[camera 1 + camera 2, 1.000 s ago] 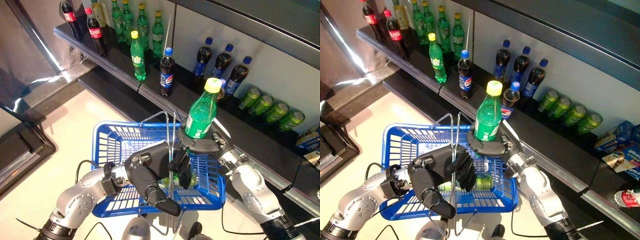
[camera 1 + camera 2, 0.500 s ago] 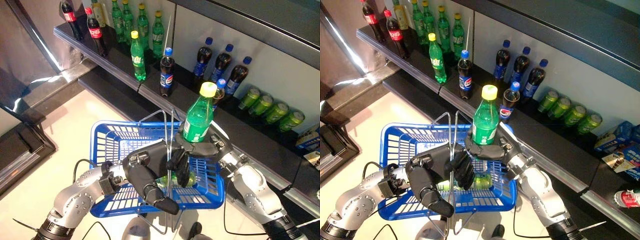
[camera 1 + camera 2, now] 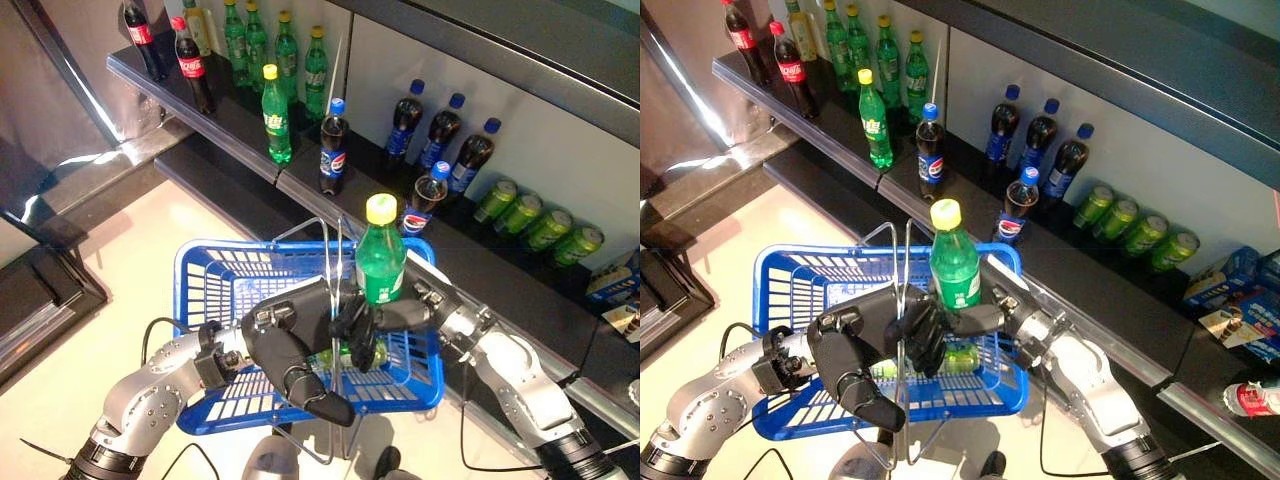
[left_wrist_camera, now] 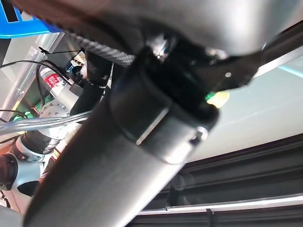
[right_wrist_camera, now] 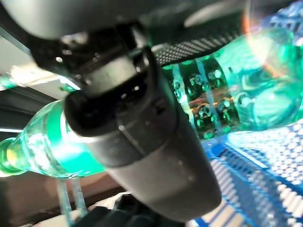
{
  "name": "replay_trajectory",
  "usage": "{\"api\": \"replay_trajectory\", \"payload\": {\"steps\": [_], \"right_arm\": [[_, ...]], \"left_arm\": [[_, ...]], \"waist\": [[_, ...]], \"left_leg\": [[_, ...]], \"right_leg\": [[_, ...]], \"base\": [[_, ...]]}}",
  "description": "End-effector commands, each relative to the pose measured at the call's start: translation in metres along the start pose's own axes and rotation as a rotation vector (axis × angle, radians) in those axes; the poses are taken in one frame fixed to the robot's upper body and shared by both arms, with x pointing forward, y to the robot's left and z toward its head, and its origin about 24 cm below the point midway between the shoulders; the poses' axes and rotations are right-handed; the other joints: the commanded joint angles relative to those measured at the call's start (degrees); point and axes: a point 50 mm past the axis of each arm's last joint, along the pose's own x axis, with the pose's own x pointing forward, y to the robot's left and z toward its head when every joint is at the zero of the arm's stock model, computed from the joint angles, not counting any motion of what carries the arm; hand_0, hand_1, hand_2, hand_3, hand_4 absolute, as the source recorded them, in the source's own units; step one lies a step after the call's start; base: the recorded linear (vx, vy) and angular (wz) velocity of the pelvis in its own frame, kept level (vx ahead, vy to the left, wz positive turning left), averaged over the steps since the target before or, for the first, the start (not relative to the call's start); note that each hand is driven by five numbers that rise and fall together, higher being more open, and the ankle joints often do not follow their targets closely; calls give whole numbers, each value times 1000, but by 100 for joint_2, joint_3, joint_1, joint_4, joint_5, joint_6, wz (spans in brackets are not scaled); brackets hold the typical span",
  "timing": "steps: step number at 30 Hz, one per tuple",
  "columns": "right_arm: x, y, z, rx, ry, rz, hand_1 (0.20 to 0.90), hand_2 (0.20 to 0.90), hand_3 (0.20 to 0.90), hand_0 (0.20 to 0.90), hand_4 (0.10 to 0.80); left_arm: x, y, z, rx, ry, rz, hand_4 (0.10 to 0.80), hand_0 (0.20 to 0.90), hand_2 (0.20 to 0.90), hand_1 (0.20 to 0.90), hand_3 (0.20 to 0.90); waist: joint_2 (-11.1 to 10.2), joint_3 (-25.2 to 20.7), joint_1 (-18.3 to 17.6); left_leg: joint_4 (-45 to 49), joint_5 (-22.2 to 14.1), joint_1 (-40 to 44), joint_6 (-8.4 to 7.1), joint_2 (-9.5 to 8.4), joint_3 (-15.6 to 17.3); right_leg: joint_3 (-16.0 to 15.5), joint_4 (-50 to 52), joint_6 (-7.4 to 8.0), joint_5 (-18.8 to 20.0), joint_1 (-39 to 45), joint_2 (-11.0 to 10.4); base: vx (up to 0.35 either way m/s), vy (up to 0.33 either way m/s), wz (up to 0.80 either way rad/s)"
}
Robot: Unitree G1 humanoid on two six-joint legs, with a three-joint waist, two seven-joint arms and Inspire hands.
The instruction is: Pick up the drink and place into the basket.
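Observation:
A green soda bottle point(image 3: 378, 262) with a yellow cap stands upright over the right half of the blue basket point(image 3: 215, 290), held above the rim. My right hand point(image 3: 408, 312) is shut on the bottle's lower body; the right wrist view shows its fingers point(image 5: 142, 137) curled over the green bottle point(image 5: 222, 94). My left hand point(image 3: 295, 345) is shut on the basket's upright wire handles point(image 3: 335, 255), carrying the basket. Another green bottle point(image 3: 958, 358) lies on the basket floor, mostly hidden behind my left hand.
A dark shelf point(image 3: 230, 125) runs along the back with red-capped cola bottles point(image 3: 190, 65), green bottles point(image 3: 275, 110), dark blue-capped bottles point(image 3: 440, 145) and green cans point(image 3: 535, 220). One blue-capped bottle point(image 3: 425, 205) stands just behind the basket. Pale floor point(image 3: 120, 260) lies to the left.
My right hand has lowered the green bottle a little leftward over the basket, not yet into it. The left hand and basket have barely shifted.

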Motion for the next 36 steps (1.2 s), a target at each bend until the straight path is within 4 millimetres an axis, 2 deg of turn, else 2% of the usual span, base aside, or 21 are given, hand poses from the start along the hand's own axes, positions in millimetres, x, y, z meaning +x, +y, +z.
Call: {"api": "replay_trajectory", "payload": {"steps": [1,13,22,36], "right_arm": [[6,13,47,-127,-225,109,300,300,200,300,100],[11,13,30,-278,-66,59,300,300,200,300,100],[17,16,26,-391,-3,89,300,300,200,300,100],[42,30,18,-606,106,211,300,300,200,300,100]], "left_arm": [[24,-58,52,179,-401,-468,100,300,300,300,200],[31,-64,49,195,-370,-528,100,300,300,300,200],[36,-68,51,226,-349,-569,100,300,300,300,200],[53,-77,49,248,-311,-661,100,300,300,300,200]], "waist": [[21,-1359,49],[7,-1316,104],[-6,-1311,150],[-33,-1365,294]], "left_leg": [[-26,-492,222,-38,202,262],[-26,-480,212,-34,180,198],[-26,-481,218,-34,172,180],[-26,-467,224,-24,124,106]], "right_leg": [[-43,122,59,-102,32,-32],[-66,116,72,-87,59,-36],[-77,110,84,-83,83,-43],[-107,86,78,-65,134,-40]], "base": [[0,0,0],[0,0,0],[0,0,0],[0,0,0]]}}
